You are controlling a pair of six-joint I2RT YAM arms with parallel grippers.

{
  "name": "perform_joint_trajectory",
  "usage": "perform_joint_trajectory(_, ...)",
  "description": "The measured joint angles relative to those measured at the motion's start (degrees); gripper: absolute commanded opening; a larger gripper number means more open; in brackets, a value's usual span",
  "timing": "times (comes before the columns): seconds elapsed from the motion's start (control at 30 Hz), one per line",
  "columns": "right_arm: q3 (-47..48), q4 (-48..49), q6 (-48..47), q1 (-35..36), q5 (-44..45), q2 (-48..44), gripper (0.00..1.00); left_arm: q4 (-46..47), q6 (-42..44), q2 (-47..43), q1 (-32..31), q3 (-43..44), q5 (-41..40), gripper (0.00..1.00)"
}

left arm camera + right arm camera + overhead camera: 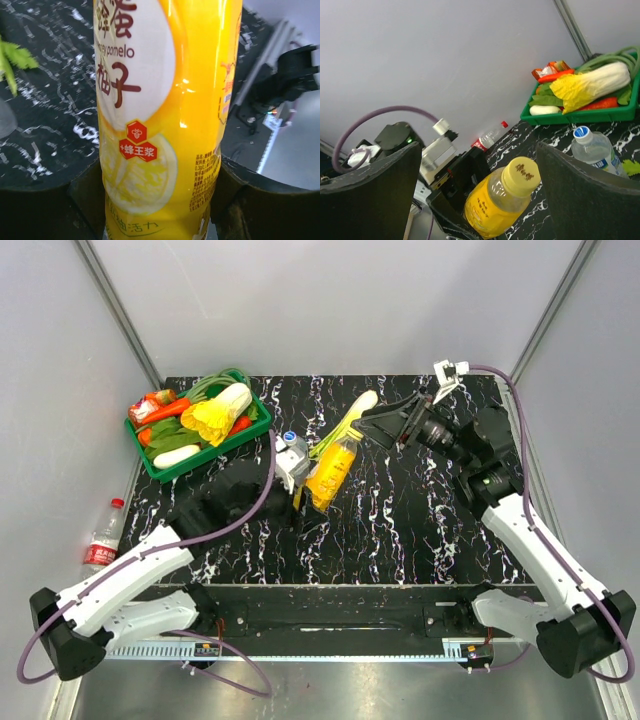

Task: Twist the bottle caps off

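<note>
My left gripper [300,492] is shut on the lower body of the orange-yellow juice bottle [331,474] and holds it tilted. In the left wrist view the bottle [165,115] fills the gap between the fingers [250,200]. My right gripper [372,428] is open just beyond the bottle's yellow cap [521,176], which lies ahead of its spread fingers [590,200] without touching them. The clear bottle with the pale blue label [292,456] stands beside the left gripper and also shows in the right wrist view [594,149]. The red-label bottle [103,538] is off the table's left edge.
A green tray [150,462] of vegetables sits at the back left of the black marbled table [420,520]. A long pale green vegetable [352,412] lies behind the juice bottle. Grey walls close in on three sides.
</note>
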Motion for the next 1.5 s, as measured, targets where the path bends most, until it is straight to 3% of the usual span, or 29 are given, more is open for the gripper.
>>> perform_joint_trajectory(0.37, 2.1, -10.4, 0.8, -1.4, 2.3, 6.0, 1.00, -8.4, 2.5, 4.6, -14.4, 5.8, -34.8, 0.08)
perform_joint_trajectory(0.73, 2.1, -11.5, 5.5, -3.1, -0.1, 9.4, 0.91, -14.6, 1.9, 16.0, -22.2, 12.5, -57.7, 0.08)
perform_joint_trajectory(1.2, 1.9, -9.3, 10.3, -3.8, -2.7, 11.9, 0.71, -17.3, 1.4, 19.3, -24.1, 14.5, -63.4, 0.08)
perform_joint_trajectory(1.37, 1.7, -8.2, 11.6, -4.3, -3.7, 12.6, 0.52, -17.3, 1.0, 19.4, -24.5, 14.5, -64.4, 0.08)
perform_joint_trajectory(1.5, 1.6, -8.1, 12.1, -4.5, -4.0, 13.6, 0.30, -17.5, 0.7, 19.4, -24.6, 14.5, -65.1, 0.08)
